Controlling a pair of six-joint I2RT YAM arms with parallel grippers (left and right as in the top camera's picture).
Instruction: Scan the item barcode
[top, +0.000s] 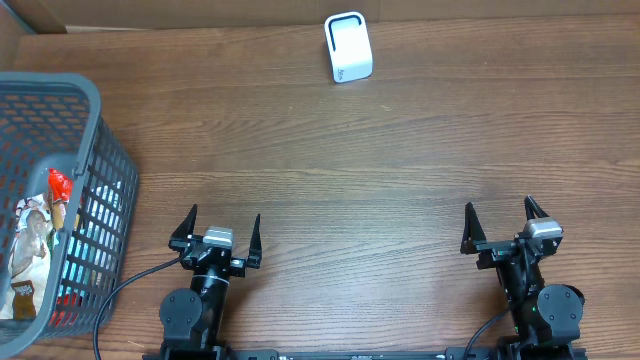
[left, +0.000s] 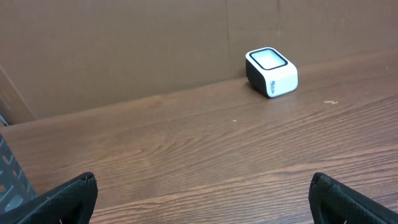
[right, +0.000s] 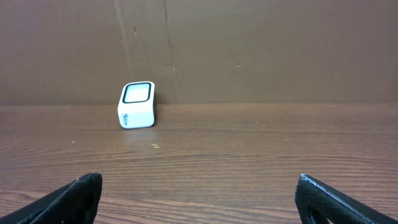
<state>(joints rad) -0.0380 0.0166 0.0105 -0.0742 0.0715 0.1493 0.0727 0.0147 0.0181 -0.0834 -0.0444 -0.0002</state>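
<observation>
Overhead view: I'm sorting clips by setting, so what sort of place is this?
Probably a mock shop checkout on a test bench: a small white barcode scanner stands at the far edge of the wooden table, a grey shopping basket of packaged goods sits at its left, and cardboard walls it in.

Both arms sit folded low at the bottom of the overhead view, one on each side and well apart. The left arm (top: 195, 310) points its left tool (top: 224, 225) forward, away from its own base. The two dark fingers are spread wide, with nothing between them. In the left wrist view, its fingertips (left: 71, 199) show only at the lower corners of the frame, far from each other. The right arm (top: 545, 305) takes much the same pose. Its right tool (top: 499, 215) also points forward, with the jaws spread wide and empty. In the right wrist view, its fingertips likewise show only at the two lower corners.
</observation>
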